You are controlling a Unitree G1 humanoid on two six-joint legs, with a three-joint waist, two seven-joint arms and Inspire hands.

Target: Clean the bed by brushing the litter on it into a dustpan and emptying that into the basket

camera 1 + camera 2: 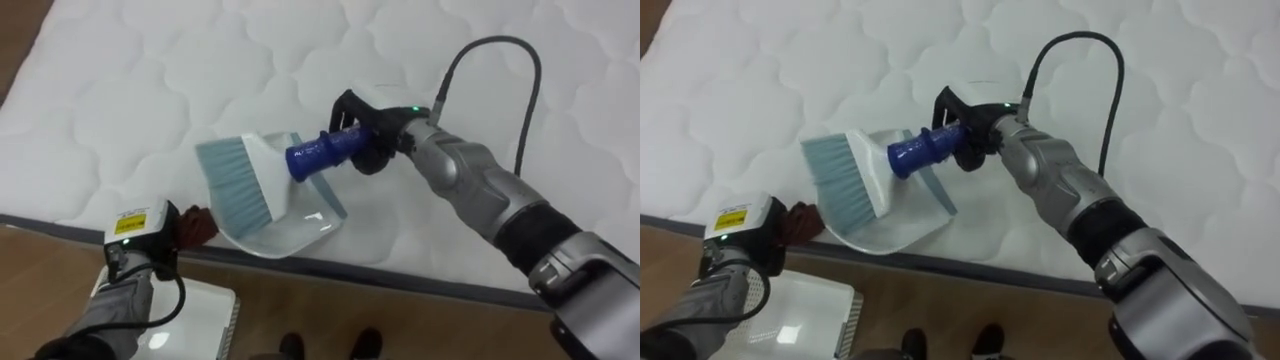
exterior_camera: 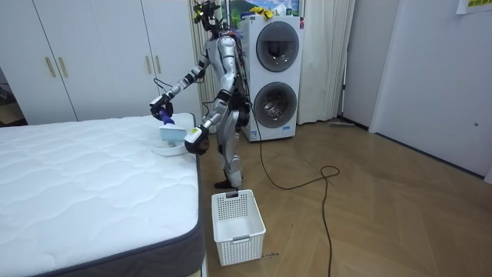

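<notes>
Left hand (image 1: 192, 226) gripping dustpan (image 1: 285, 232), mattress (image 1: 120, 110) edge, right hand (image 1: 375, 140) gripping brush (image 1: 240, 180)

Quilted white mattress (image 1: 150, 90) w/ dustpan (image 1: 300, 228) at its edge; white basket (image 2: 240, 250) on wood floor (image 2: 369, 208).

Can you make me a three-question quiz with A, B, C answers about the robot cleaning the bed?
1. Where is the dustpan? A on a chair, B at the mattress edge, C on a shelf.
2. What colour is the hand brush's handle? A red, B blue, C yellow.
3. What is the right hand doing? A hanging open, B holding the brush, C waving.
Answers: 1 B, it lies on the quilted top by the near edge. 2 B, the handle is bright blue. 3 B, its fingers curl round the handle.
</notes>
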